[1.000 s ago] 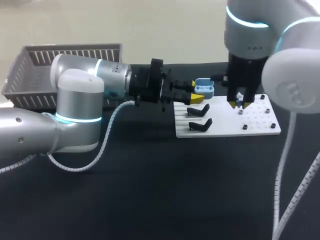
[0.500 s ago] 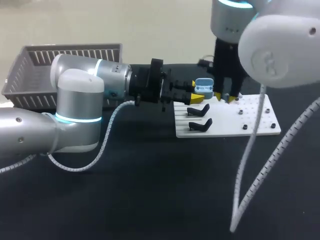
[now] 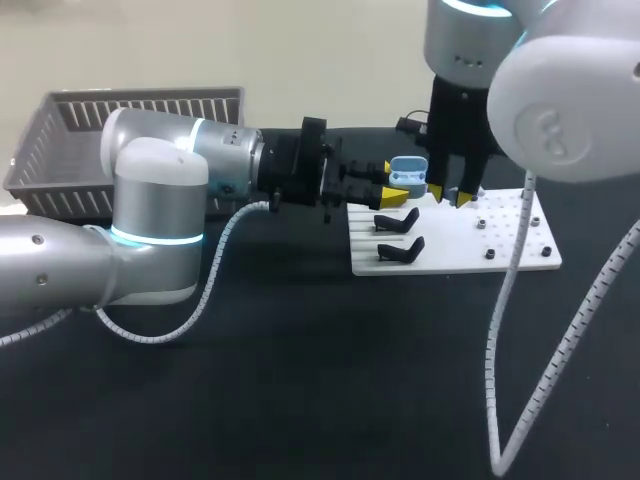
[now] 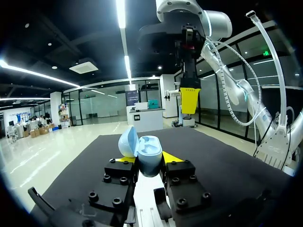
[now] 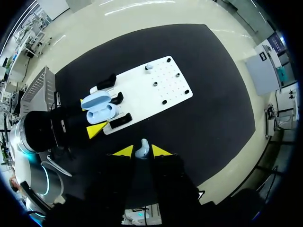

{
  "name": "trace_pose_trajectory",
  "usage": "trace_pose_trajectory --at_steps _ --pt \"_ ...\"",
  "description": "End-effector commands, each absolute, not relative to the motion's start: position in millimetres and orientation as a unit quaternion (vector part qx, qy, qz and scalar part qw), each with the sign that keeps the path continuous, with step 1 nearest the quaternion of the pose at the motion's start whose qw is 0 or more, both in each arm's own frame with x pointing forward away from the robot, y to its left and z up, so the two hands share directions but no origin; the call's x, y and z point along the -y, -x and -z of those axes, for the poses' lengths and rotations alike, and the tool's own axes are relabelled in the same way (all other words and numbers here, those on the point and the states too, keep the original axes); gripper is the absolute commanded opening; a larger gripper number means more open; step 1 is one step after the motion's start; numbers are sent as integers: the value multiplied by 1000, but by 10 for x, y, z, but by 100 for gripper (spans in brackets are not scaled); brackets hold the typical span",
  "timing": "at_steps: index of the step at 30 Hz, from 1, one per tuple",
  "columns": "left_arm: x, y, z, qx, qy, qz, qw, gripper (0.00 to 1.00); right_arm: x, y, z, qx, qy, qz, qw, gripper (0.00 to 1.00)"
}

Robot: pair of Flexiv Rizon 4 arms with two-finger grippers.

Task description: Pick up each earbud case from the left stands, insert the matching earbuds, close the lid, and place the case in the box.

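left gripper (image 4: 148,163) clamped on an open light-blue earbud case (image 4: 147,152) at the edge of the white board (image 3: 455,240). right gripper (image 5: 142,150) pinches a white earbud (image 5: 141,153) near it (lid up). risk: a misaligned descent could jam the earbud on the rim or lid, or drop it.

No word, number, label or sign can be read on anything on the black table (image 3: 300,400).
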State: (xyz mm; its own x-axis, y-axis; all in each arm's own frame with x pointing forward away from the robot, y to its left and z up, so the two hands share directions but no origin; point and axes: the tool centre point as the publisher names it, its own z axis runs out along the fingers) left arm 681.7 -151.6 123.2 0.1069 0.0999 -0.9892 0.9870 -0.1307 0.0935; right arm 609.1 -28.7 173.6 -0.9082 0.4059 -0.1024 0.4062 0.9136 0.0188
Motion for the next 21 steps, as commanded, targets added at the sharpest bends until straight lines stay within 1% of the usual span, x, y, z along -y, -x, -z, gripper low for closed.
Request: trace_pose_trajectory --at_steps 1,2,3,5,12,21 --pt "1515 -6810 -1221 -467 -580 477 467 0 292 -6076 -1733 -976 -209 1 55 0" --pt "1515 -6810 -1221 -467 -580 477 467 0 292 -6076 -1733 -976 -209 1 55 0" --pt "1515 -6810 -1221 -467 -580 477 467 0 284 -6098 -1718 -978 -202 -29 31 0" --pt "1515 -6810 -1221 -467 -580 477 467 0 279 -6143 -1679 -977 -208 -17 33 0" --pt "1515 -6810 -1221 -467 -580 477 467 0 222 -6213 -1773 -968 -245 -53 17 0" --pt "1515 -6810 -1221 -467 -580 477 467 0 143 -6270 -1786 -953 -300 19 34 0"
